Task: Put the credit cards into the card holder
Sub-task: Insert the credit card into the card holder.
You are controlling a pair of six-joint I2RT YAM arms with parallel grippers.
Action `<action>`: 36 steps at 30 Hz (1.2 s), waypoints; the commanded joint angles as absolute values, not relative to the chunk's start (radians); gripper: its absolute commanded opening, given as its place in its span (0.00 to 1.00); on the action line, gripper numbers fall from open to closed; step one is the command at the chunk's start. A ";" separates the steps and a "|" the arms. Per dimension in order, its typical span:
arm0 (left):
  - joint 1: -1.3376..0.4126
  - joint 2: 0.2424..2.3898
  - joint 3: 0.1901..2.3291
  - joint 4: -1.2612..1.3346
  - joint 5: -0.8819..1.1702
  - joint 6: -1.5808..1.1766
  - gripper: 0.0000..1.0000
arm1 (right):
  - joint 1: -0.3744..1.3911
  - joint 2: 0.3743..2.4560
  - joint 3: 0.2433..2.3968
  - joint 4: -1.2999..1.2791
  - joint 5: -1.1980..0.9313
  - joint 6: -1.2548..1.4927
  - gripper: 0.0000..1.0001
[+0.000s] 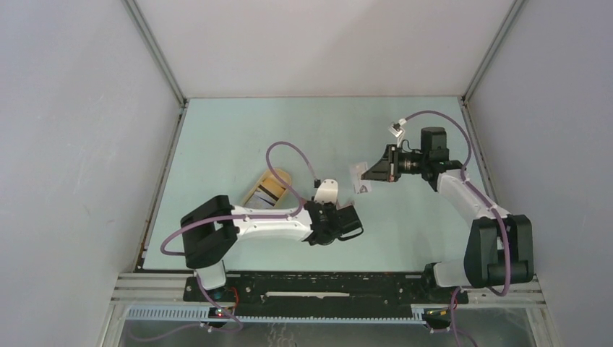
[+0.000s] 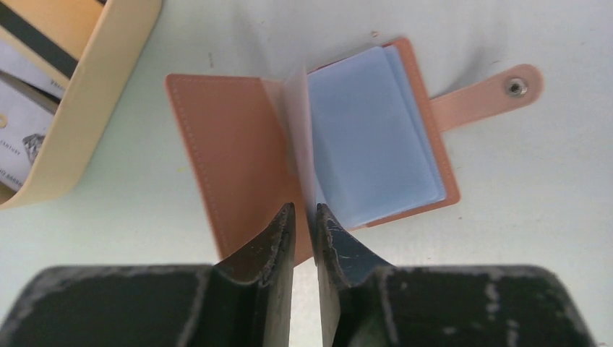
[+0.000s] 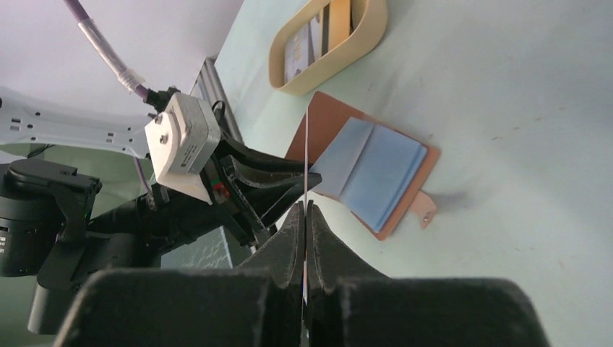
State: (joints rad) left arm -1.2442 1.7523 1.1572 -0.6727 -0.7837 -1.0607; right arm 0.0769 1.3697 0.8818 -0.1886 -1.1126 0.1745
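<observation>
Card holder (image 2: pixel 231 144) lies open on table (image 2: pixel 542 217), just right of tray (image 2: pixel 94 108). Left gripper (image 2: pixel 304 217) jaws nearly together, slim gap, straddling upright clear sleeve (image 2: pixel 298 130); pinch unconfirmed. Right gripper (image 3: pixel 306 211) clamps white card (image 3: pixel 306 144) edge-on nearby. Risks: sleeve slips, pocket flops shut; card misses slot, shoves holder.

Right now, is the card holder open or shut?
Open: the card holder lies spread on the table, blue slots showing, snap strap undone.
</observation>
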 commanded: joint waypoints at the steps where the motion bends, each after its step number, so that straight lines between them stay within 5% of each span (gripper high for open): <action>1: -1.246 1.678 1.097 -0.728 -0.842 -1.202 0.21 | 0.129 1.426 0.877 -0.141 -1.154 0.199 0.00; 36: -1.130 1.391 0.653 -0.277 -0.553 -1.175 0.21 | 0.574 1.893 1.066 -0.134 -0.878 0.381 0.00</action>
